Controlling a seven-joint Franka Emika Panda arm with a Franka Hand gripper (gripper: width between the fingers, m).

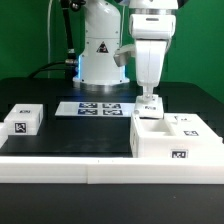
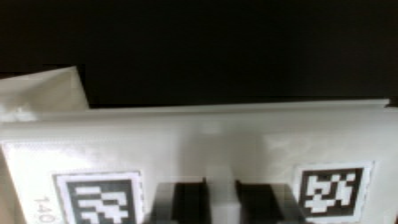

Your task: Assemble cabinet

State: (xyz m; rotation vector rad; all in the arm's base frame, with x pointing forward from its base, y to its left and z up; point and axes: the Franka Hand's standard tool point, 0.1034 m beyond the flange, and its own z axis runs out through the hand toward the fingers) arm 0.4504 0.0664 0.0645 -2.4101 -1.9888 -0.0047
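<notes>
My cabinet (image 1: 155, 145) is a white, tagged box with open compartments. My pincer (image 1: 150, 98) sits narrowed at its back wall, and I cannot tell if it grips.

The cabinet (image 1: 160, 145) is plain white, with a black-and-white square tag (image 1: 181, 155) on its front. At nine o'clock from it in the exterior view, a small block (image 1: 24, 121) is white with a like tag. The marker board (image 1: 98, 108) shows black-and-white squares on white. The counter (image 1: 75, 135) is black, the backdrop (image 1: 30, 40) green.
</notes>
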